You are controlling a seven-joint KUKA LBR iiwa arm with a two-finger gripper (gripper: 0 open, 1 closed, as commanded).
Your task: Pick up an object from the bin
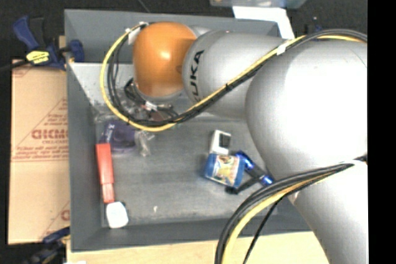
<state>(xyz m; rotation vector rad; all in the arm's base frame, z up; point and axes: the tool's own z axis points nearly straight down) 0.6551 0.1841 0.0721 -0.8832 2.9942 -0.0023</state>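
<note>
The tool (143,133) hangs low near the left wall of the bin (173,198), just beside a small purple thing (120,138); whether it is open or closed I cannot tell. A good pick likely means centring over that thing, clear of the red stick (105,173) and the wall, before closing

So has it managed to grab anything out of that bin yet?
Nothing looks lifted out yet. The gripper is down in the bin's upper left, beside a small purple thing, with nothing visibly held. The red stick, blue packet and white box lie on the floor. Grabbing and lifting remain.
</note>
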